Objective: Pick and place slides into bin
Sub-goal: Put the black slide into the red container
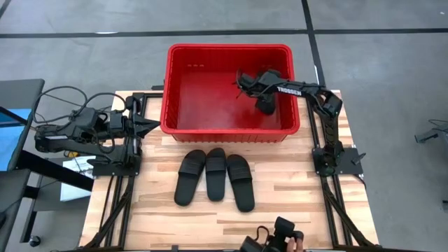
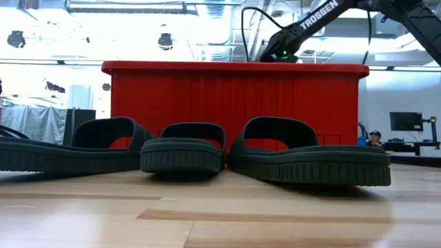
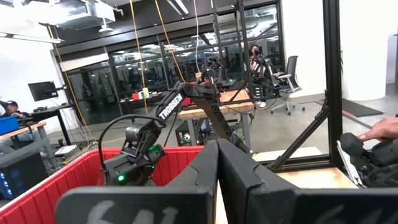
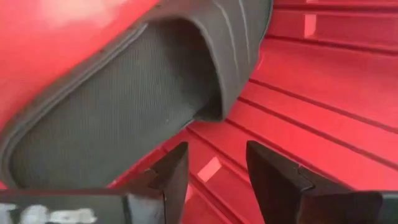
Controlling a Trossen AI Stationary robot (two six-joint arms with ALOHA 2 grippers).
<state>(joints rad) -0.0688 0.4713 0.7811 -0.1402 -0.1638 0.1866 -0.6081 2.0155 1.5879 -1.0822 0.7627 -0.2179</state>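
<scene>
High view, right gripper (image 1: 260, 87): reaches inside the bin (image 1: 227, 50), at its right end.
Right fingers (image 4: 171, 174): parted, holding nothing; bare red bin wall shows in the gap between them.
Fourth slide (image 4: 124, 93): lies in the bin just ahead of the right fingertips, apart from them, strap opening facing the fingers.
Remaining slides (image 1: 215, 175): three, side by side on the table (image 1: 294, 203), in front of the bin, well apart from both grippers.
Left gripper (image 3: 217, 177): parked at the table's left edge, beside the bin; fingers pressed together, holding nothing.
</scene>
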